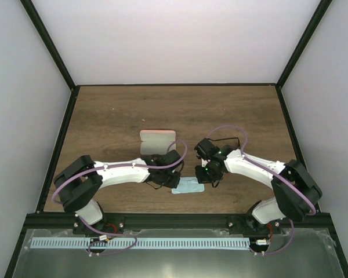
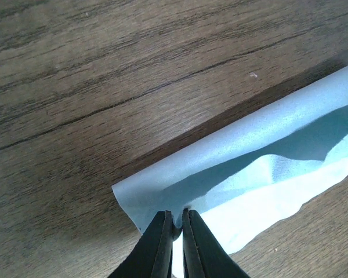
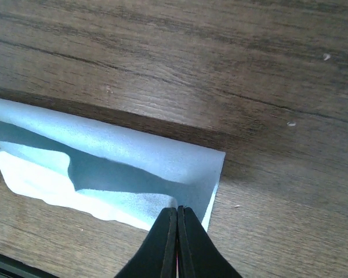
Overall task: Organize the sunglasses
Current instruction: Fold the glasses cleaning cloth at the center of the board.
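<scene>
We cannot pick out the sunglasses in any view, so we cannot tell where they lie relative to either set of fingers. The thin black lines under the left wrist in the top view are too small for us to name.

What sits at the fingers is the light blue cloth [image 2: 261, 139]. The left gripper [image 2: 176, 219] is closed, its two dark fingers [image 2: 159, 243] pressed almost together with the near edge of the cloth pinched between the tips, close to one corner. The right gripper [image 3: 177, 209] is fully closed as well, its tips nipping the near edge of the cloth by the opposite corner. Between the two grips the cloth is doubled over itself, with a rounded fold on the side away from the fingers and a loose, wavy edge on the near side.

Beyond the left fingers, well apart from the cloth, a pink case [image 1: 158, 141] lies on the brown wooden table [image 1: 116, 116].
</scene>
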{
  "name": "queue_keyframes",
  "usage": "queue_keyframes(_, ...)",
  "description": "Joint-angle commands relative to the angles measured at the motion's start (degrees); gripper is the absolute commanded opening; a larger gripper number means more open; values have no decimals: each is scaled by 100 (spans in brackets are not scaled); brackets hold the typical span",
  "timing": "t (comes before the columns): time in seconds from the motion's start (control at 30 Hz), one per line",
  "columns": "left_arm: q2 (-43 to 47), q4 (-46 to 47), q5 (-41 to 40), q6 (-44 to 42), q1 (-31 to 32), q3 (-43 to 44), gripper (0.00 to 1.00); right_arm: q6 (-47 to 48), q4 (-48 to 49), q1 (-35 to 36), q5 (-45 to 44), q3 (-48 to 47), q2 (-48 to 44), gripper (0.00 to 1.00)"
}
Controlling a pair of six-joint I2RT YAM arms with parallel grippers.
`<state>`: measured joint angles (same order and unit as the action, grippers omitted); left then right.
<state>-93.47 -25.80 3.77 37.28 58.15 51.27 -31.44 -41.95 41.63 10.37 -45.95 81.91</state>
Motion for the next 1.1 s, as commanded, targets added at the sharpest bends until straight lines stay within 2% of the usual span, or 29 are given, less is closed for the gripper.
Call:
queue_keyframes(0.0,71,31,44,16,38,-77,5,-91,-15,95,50,-6,38,1)
queue_keyframes(0.37,76,58,63,52,82,-143,7,-77,-19,109,93,30,160,1)
queue_keyframes(0.57,47,58,28,54,96,-135,16,-73,-22,117,84,14,165,2)
queue_keyframes(0.63,63,58,27,54,107,-142,22,-81,-39,118,50,-16,115,10)
queue_keyframes(0.73,128,49,26,61,116,-159,36,-98,-71,115,-13,-70,-37,17)
queue_keyframes(1.07,524,0,48,-45,122,-246,46,-100,-139,113,-84,-421,9,18)
